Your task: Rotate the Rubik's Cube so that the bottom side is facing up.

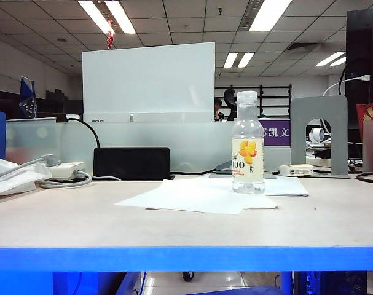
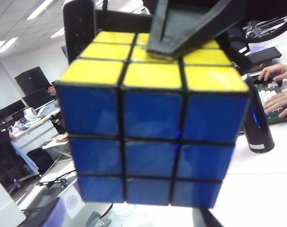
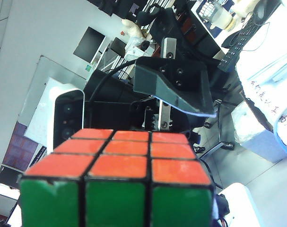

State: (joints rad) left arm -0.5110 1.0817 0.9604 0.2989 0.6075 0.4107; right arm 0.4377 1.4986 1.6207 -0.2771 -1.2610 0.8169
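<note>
rubik's cube (image 2: 150, 123): held off the worktop between my two sets of fingers, out of the exterior view. right fingers (image 2: 190, 28): one pressed on its yellow face, blue face below; clamped. left fingers (image 3: 174, 87): above its red face, open.

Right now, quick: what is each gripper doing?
Left gripper: looks open, finger off the Rubik's Cube.
Right gripper: closed on the Rubik's Cube, finger pressing its yellow face.
</note>
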